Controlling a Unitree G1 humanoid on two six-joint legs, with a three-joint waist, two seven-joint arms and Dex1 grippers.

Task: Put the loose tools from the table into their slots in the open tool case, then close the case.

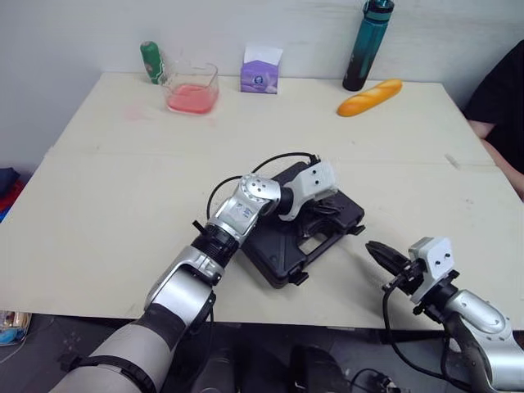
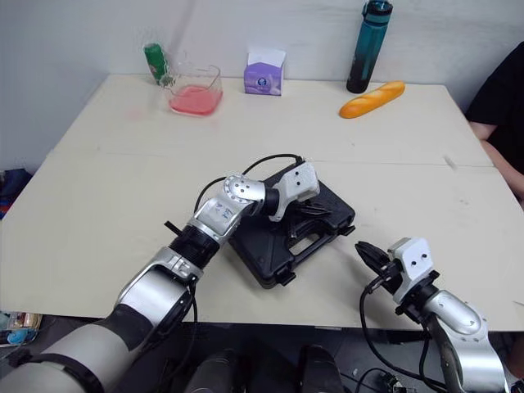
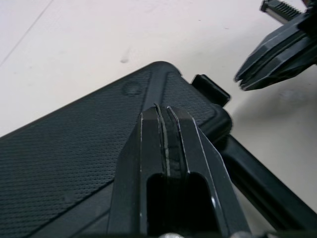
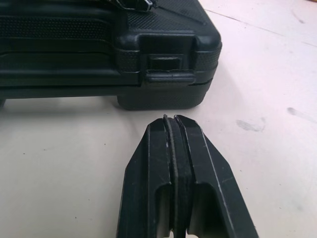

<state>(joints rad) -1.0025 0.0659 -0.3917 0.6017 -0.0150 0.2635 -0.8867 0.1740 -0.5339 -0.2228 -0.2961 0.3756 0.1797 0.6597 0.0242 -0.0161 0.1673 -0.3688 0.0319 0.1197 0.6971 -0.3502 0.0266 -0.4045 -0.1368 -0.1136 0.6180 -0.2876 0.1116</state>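
Observation:
The black tool case [image 1: 278, 250] lies near the table's front middle with its lid down. No loose tools are visible on the table. My left gripper [image 1: 321, 213] is shut with nothing between its fingers, and its tips rest on the textured lid [image 3: 74, 148] close to the case's right corner. My right gripper [image 1: 374, 249] hovers low over the table just right of the case, also shut and empty. From the right wrist it points at the case's side wall, where a latch [image 4: 166, 69] sticks out. The right gripper [image 3: 277, 54] also appears in the left wrist view beyond the case corner.
Along the far edge stand a green bottle [image 1: 151, 63], a clear container of pink liquid [image 1: 192, 88], a purple tissue box [image 1: 261, 70], a teal bottle [image 1: 368, 45] and a bread loaf [image 1: 369, 97]. A person [image 1: 501, 98] sits at the right.

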